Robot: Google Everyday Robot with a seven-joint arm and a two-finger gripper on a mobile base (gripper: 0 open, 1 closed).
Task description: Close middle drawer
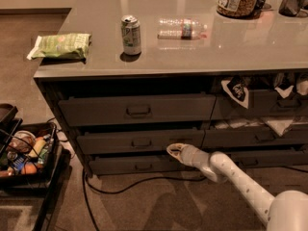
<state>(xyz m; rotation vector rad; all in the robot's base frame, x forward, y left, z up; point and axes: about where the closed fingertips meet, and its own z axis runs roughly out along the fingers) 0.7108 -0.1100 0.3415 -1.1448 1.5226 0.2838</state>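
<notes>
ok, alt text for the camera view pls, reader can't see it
The robot's gripper is low against the right end of the middle drawer, which appears slightly pulled out of a dark grey cabinet. On the countertop above are an upright can, a water bottle lying on its side and a green snack bag.

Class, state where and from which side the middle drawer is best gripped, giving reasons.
Grip the loop handle at the centre of the middle drawer, coming straight from the front: its face is flat otherwise. The pincer is near the front's lower right.
</notes>
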